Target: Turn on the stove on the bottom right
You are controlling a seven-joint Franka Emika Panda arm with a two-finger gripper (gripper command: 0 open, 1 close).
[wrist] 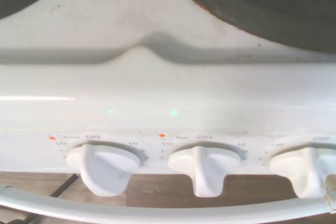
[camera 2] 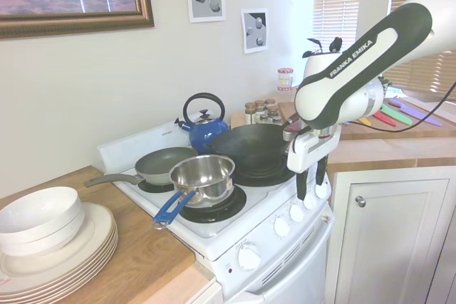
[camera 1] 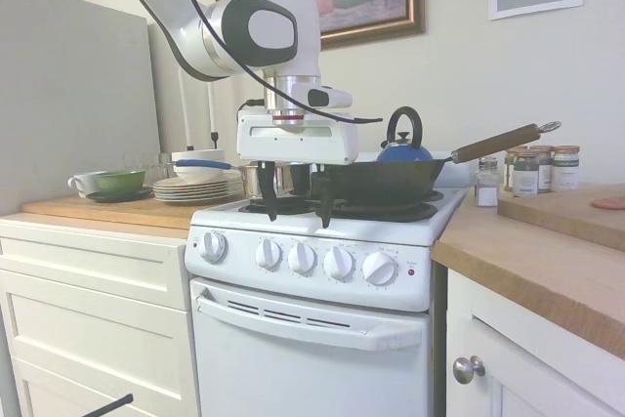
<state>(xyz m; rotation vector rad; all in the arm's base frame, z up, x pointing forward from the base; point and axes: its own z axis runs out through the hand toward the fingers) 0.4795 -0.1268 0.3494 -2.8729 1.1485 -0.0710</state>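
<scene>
The stove (camera 1: 312,344) is a narrow white range with five round white knobs (camera 1: 302,258) along its front panel and a small red light (camera 1: 410,271) at the panel's right end. My gripper (camera 1: 296,208) hangs fingers-down over the stove's front edge, just above the middle knobs, open and holding nothing. From the other side the gripper (camera 2: 312,181) stands close above the knobs (camera 2: 298,211) without touching them. The wrist view looks down on three knobs (wrist: 207,169), all pointing at OFF, with the oven-door handle (wrist: 157,214) below them.
A black wok (camera 1: 391,183) with a wooden handle sits on the right burners just behind the gripper, with a blue kettle (camera 1: 403,148) further back. A steel saucepan (camera 2: 203,176) and a frying pan (camera 2: 164,161) occupy the other burners. Stacked plates (camera 2: 57,247) and spice jars (camera 1: 537,168) stand on the counters.
</scene>
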